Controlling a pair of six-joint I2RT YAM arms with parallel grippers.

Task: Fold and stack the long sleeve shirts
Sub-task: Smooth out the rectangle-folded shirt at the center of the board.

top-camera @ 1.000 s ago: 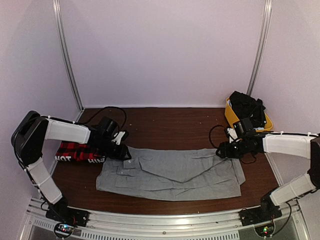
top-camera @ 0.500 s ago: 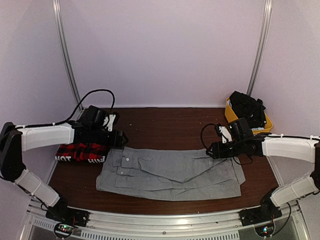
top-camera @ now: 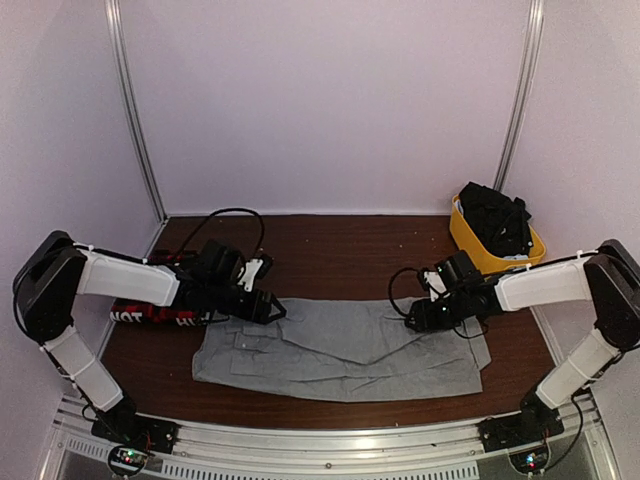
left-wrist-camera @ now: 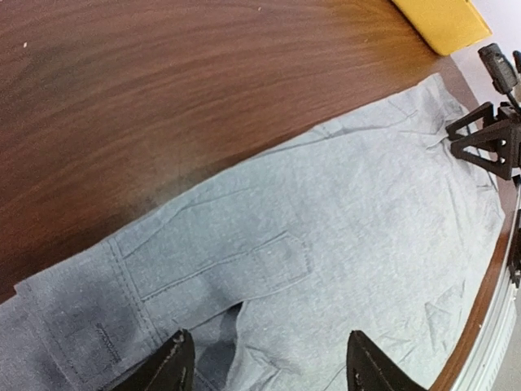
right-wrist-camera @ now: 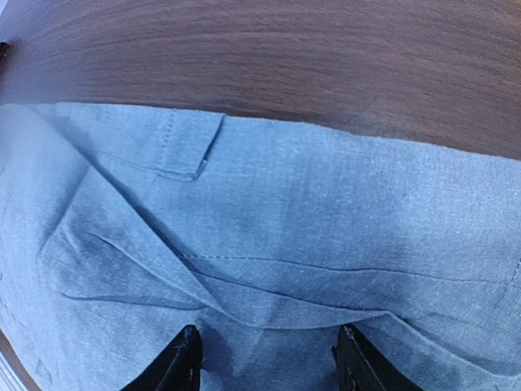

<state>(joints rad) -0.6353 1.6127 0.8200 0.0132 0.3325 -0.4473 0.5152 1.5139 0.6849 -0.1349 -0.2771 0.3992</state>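
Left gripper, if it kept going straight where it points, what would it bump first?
Probably the grey shirt: the left gripper, open, points low across the cloth. Beyond that lies the right gripper, though depth is hard to judge.

Change over the last second. The left gripper (top-camera: 272, 308) was first at the far left corner of the grey shirt (top-camera: 340, 352). It drew back leftward and has now advanced rightward over the shirt's far edge, with its jaws apart. The right gripper (top-camera: 412, 320) has shifted leftward from the far right corner to a position further in over the cloth. The shirt's far left corner, raised earlier, now appears to lie flatter. The left arm (top-camera: 125, 278) hides more of the plaid shirt (top-camera: 140, 313) than it did half a second ago.
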